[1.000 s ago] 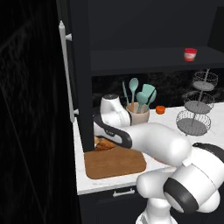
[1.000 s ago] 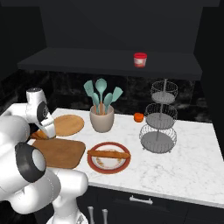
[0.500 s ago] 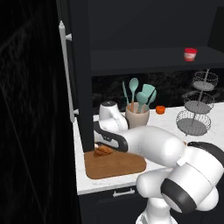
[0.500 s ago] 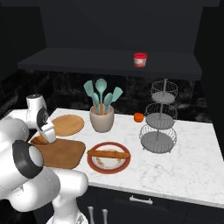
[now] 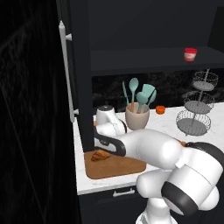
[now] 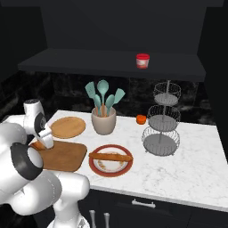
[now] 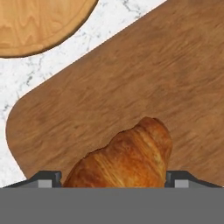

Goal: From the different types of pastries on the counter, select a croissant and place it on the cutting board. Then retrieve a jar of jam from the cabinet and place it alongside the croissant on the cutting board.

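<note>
The glossy white, bulbous-linked robot arm (image 5: 153,151) has rounded shells joined by black bands at its joints, a dark ring around its big elbow, and a small white-and-black hand ending in two grey-tipped dark fingers (image 7: 46,178).

Dim rendered kitchen, bright worktop, sharp close-up

Both base views are dark: the cabinet (image 5: 78,87) and back wall sink to near black with little detail, while the white counter (image 6: 187,156) and the robot's arm (image 5: 148,148) catch even, soft light from above. Shadows are faint and there is no glare. The base views look slightly soft. The hand view is evenly lit and crisp, showing wood grain on the cutting board (image 7: 131,78) and flaky ridges on the croissant (image 7: 127,159).
</note>
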{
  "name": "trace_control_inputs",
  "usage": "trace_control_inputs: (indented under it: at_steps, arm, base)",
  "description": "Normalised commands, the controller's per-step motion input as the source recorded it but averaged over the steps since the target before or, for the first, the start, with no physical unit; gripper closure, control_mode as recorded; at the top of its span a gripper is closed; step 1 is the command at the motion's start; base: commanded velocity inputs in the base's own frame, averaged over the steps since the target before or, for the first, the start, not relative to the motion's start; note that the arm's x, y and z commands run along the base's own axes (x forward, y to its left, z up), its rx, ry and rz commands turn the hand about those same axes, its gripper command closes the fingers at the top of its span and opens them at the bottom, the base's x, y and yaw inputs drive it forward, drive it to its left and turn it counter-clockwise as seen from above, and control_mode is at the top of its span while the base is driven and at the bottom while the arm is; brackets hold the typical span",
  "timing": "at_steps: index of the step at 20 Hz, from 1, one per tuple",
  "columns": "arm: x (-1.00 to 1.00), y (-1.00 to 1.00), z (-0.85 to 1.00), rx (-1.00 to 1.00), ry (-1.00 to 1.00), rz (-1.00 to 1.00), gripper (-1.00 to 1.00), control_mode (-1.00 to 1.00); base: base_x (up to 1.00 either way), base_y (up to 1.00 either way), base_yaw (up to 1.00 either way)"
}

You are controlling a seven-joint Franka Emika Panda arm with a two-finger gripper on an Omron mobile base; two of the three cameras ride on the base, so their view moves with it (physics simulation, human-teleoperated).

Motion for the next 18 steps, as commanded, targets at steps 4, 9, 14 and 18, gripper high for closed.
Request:
trace_control_inputs:
  at_steps: [4,9,14,18]
  arm:
    - [0.0,-0.08,-0.05,0.0,0.0,0.0,1.0,-1.0]
    - [-0.01,-0.02,-0.19,0.0,-0.01,0.0,1.0,-1.0]
    - [0.0,0.05,-0.14,0.0,0.0,0.0,1.0,-1.0]
    - [0.0,0.11,-0.32,0.0,0.0,0.02,-1.0,-1.0]
  base:
    - [0.0,0.0,0.0]
    - [0.0,0.0,0.0]
    - [0.0,0.0,0.0]
    - [0.0,0.0,0.0]
